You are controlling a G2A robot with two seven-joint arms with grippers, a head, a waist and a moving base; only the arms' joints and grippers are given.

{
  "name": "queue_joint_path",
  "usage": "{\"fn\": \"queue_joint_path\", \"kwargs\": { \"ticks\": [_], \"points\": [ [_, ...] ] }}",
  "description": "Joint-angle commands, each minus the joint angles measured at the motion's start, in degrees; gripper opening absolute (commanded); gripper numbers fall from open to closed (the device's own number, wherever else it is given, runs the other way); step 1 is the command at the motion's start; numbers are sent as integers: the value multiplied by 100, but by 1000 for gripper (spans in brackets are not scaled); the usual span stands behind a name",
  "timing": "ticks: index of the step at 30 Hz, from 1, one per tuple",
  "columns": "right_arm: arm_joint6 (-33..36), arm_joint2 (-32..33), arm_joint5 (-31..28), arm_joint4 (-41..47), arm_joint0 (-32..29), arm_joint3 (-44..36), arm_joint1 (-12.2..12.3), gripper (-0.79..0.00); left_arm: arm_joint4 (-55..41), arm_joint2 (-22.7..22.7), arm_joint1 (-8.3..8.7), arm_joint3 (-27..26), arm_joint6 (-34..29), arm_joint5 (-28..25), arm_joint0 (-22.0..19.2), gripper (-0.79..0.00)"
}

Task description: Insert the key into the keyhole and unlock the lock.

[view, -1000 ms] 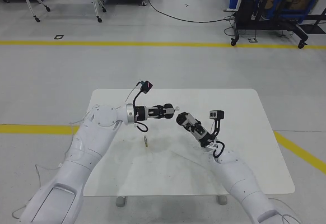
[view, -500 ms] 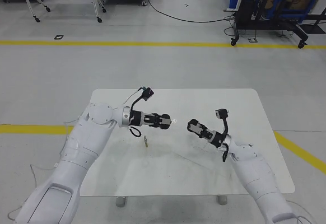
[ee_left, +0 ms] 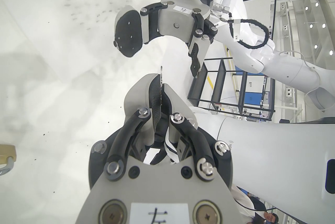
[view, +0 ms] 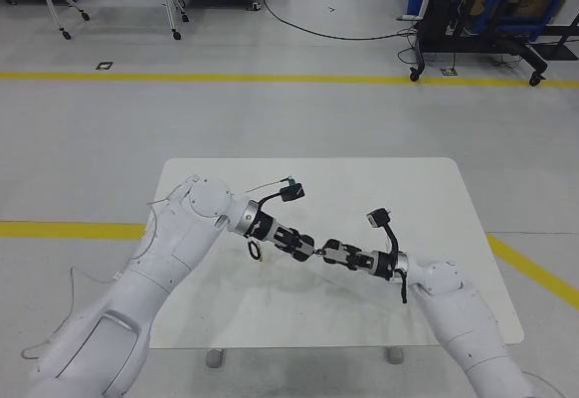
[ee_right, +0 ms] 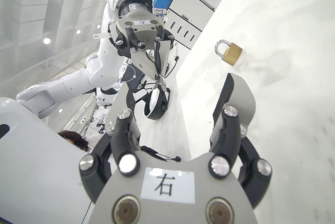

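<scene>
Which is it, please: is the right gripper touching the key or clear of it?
Apart. The left wrist view shows the key, pinched in the left gripper, with bare table between its tip and both fingers of the open right gripper.

Over the middle of the surface the left gripper and the right gripper face each other tip to tip, the left one on the left and the right one on the right, close but apart. The key sits pinched between the left fingers and sticks out toward the gap between the spread right fingers. The lock lies on the surface left of both grippers, near the left arm's wrist.
</scene>
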Motion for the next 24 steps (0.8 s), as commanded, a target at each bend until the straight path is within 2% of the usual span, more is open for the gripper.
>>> {"fn": "queue_joint_path", "kwargs": {
  "ticks": [1,13,16,17,18,19,20,24],
  "points": [
    [11,-79,10,46,28,-5,15,-394,-35,79,7,13,10,-10,-30,-785],
    [-21,-440,-22,378,128,59,138,-489,-246,471,79,86,112,-112,-189,-785],
    [-47,-506,-47,447,147,84,171,-563,-297,539,97,109,140,-140,-222,-785],
    [-48,-533,-49,479,152,89,181,-625,-315,560,102,115,150,-150,-230,-785],
    [-51,-558,-51,507,160,96,191,-650,-319,582,108,124,158,-158,-243,-785],
    [-49,-588,-49,525,171,100,200,-739,-328,603,112,131,166,-166,-254,-785],
    [-51,-617,-52,552,180,108,209,-785,-342,622,116,134,175,-175,-264,-785],
    [-78,-734,-79,608,223,132,245,-785,-400,692,132,156,210,-210,-296,-785]
  ]
}}
